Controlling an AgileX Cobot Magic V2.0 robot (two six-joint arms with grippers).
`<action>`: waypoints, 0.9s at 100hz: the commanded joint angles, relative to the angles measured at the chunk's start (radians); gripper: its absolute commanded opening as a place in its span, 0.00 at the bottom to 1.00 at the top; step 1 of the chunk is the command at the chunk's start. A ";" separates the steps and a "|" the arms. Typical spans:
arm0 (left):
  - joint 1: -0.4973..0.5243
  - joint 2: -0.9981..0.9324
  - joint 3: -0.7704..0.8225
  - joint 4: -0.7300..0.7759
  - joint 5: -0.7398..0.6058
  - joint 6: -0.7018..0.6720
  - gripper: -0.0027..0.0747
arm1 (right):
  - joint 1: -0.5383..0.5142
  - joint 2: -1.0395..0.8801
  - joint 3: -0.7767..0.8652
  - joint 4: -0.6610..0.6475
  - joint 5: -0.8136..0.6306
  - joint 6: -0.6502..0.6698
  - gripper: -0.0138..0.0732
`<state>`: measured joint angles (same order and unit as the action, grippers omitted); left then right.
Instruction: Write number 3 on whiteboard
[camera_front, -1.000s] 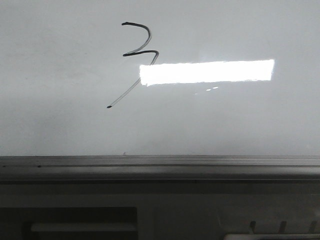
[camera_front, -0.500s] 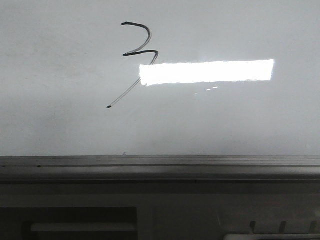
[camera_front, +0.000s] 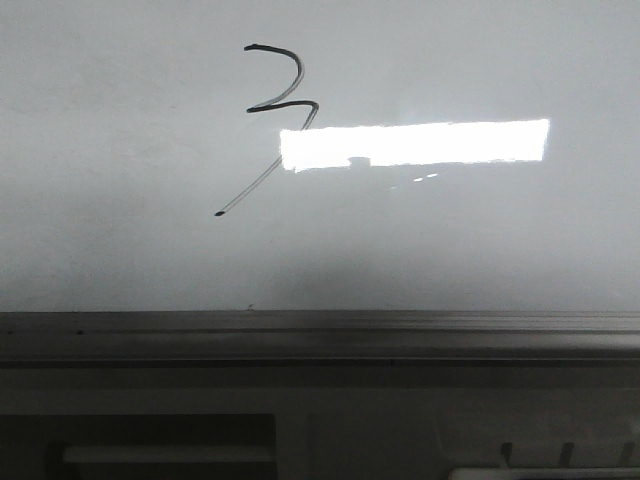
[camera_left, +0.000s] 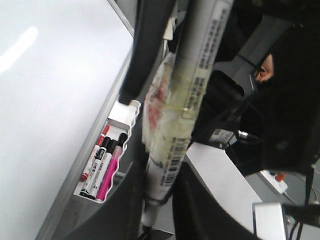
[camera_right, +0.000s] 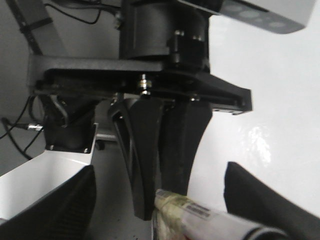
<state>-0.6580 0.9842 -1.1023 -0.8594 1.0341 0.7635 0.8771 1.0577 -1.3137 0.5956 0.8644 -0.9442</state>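
whiteboard (camera_front: 470, 250) already had the number 3 (camera_front: 272, 105) drawn upper left, tail slanting down to a dot. left gripper (camera_left: 156, 220) hung off the board's edge, pinching a taped marker pen (camera_left: 187, 95). right gripper (camera_right: 155, 235) was spread wide, holding nothing.

The whiteboard (camera_front: 480, 240) looks smooth and glossy; its edge strip (camera_front: 320, 328) at 6 o'clock seems dull grey metal. The marker pen (camera_left: 200, 70) carries shiny clear tape.
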 joint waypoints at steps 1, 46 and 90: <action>-0.004 0.000 -0.019 -0.017 -0.118 -0.075 0.01 | -0.039 -0.046 -0.027 0.055 -0.091 -0.001 0.75; 0.001 -0.002 0.349 0.142 -0.786 -0.412 0.01 | -0.377 -0.157 0.011 0.044 -0.054 0.069 0.10; 0.002 0.004 0.513 0.131 -1.046 -0.418 0.01 | -0.431 -0.179 0.160 0.042 -0.157 0.071 0.09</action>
<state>-0.6561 0.9916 -0.5770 -0.7072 0.0984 0.3577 0.4529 0.8905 -1.1416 0.6118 0.8049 -0.8744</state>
